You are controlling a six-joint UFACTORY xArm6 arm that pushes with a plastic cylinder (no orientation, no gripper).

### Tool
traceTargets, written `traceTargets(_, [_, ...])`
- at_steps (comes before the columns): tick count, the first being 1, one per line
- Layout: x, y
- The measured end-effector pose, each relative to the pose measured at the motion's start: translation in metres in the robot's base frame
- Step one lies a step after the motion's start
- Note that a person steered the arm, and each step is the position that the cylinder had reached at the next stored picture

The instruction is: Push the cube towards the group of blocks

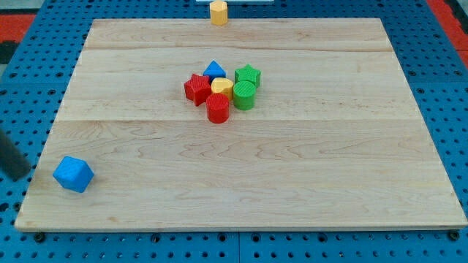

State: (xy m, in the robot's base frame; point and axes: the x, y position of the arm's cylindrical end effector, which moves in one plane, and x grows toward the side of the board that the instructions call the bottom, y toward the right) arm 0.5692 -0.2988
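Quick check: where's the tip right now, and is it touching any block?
My tip: apparently at the view's left edge, where a dark rod shows just left of the blue cube; contact cannot be told. No gripper: nothing held. The group of blocks lies untouched.

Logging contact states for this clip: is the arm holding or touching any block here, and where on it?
Nothing is held. My tip sits at the view's left edge, just apart from the blue cube, touching no block.

The wooden board [292,175] carries a blue cube [73,174] near its bottom-left corner, 6 clustered blocks [221,90] above its centre, and a yellow block [218,12] at its top edge.
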Motion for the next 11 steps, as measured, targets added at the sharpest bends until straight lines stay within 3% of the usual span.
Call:
traceTargets(1, [0.013,0.062])
traceTargets(2, [-0.039,0.071])
traceTargets(4, [-0.066,0.161])
traceTargets(5, [-0.077,0.242])
traceTargets(7, [-0.029,0.220])
traceTargets(8, [-0.017,0.153])
traceTargets(9, [-0.053,0.044])
traceTargets(11, [-0.070,0.143])
